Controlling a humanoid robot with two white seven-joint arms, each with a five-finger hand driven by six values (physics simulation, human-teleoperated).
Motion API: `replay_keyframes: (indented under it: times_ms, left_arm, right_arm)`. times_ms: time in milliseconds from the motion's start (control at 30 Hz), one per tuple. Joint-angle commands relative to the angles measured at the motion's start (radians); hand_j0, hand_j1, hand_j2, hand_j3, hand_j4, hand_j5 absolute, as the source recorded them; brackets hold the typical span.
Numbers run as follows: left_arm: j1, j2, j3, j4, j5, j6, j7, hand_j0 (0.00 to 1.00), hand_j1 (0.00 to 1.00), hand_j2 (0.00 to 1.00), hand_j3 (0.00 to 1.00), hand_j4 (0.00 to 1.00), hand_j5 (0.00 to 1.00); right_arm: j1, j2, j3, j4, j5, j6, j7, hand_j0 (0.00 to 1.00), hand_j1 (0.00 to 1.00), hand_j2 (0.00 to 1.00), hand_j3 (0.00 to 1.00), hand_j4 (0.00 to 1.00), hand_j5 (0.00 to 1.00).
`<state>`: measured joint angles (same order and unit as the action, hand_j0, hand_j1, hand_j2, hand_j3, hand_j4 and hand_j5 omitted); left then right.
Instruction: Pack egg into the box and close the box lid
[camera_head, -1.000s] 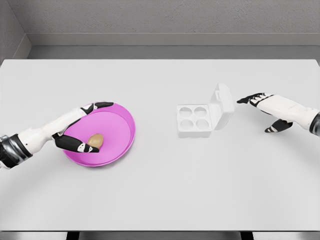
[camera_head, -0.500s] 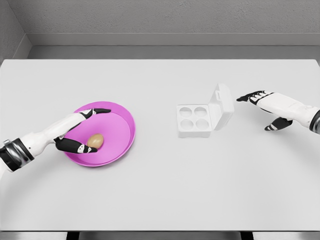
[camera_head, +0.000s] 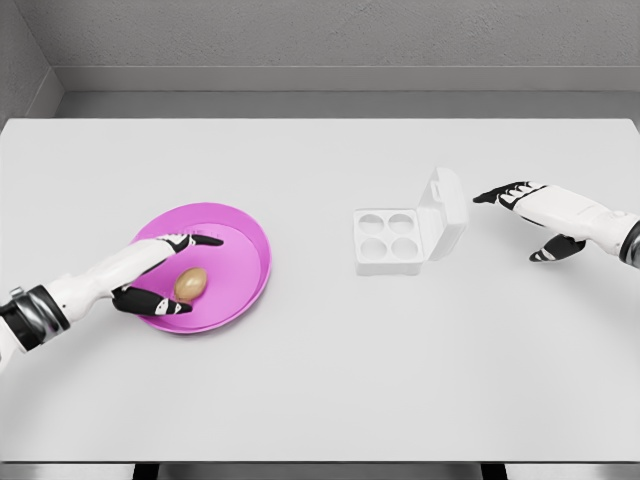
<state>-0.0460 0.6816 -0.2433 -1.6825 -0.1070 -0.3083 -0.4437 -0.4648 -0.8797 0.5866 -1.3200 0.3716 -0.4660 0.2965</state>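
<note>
A brown egg (camera_head: 190, 283) lies in a pink bowl (camera_head: 240, 240) on the left of the white table. My left hand (camera_head: 176, 272) reaches into the bowl with its fingers spread around the egg, one above it and the thumb below, not closed on it. A white egg box (camera_head: 389, 240) with four empty cups stands right of centre, its lid (camera_head: 446, 212) raised on the right side. My right hand (camera_head: 525, 215) hovers open to the right of the lid, fingertips (camera_head: 482, 198) pointing at it, a small gap between them.
The white table (camera_head: 320, 380) stretches wide around both objects. A grey wall runs along the back edge.
My left hand has lowered and drawn in around the egg, its upper finger dropping from the bowl's far rim toward the egg. The right hand has barely moved.
</note>
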Motion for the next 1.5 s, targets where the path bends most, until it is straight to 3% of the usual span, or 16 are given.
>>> replay_keyframes:
  times_ms: [0, 300, 967, 1467]
  left_arm:
    - [0.000, 0.003, 0.002, -0.002, -0.006, 0.003, 0.000, 0.89, 0.89, 0.89, 0.89, 0.89, 0.89]
    - [-0.011, -0.005, 0.005, 0.012, -0.072, 0.054, 0.000, 0.88, 0.88, 0.88, 0.88, 0.88, 0.88]
    - [0.002, -0.002, -0.005, -0.003, -0.066, 0.054, 0.000, 0.77, 0.77, 0.77, 0.77, 0.77, 0.77]
    - [0.020, 0.000, -0.008, -0.032, -0.040, 0.081, 0.002, 0.77, 0.77, 0.77, 0.77, 0.77, 0.77]
  right_arm:
    - [0.000, -0.001, -0.001, -0.001, -0.005, 0.001, 0.000, 1.00, 1.00, 1.00, 1.00, 1.00, 1.00]
    - [0.000, 0.001, -0.001, -0.004, -0.005, 0.001, 0.000, 1.00, 1.00, 1.00, 1.00, 1.00, 1.00]
    - [0.002, -0.008, -0.002, -0.005, -0.005, 0.001, 0.000, 1.00, 1.00, 1.00, 1.00, 1.00, 1.00]
    - [0.005, -0.016, -0.004, -0.025, -0.002, 0.001, 0.000, 1.00, 1.00, 1.00, 1.00, 1.00, 1.00]
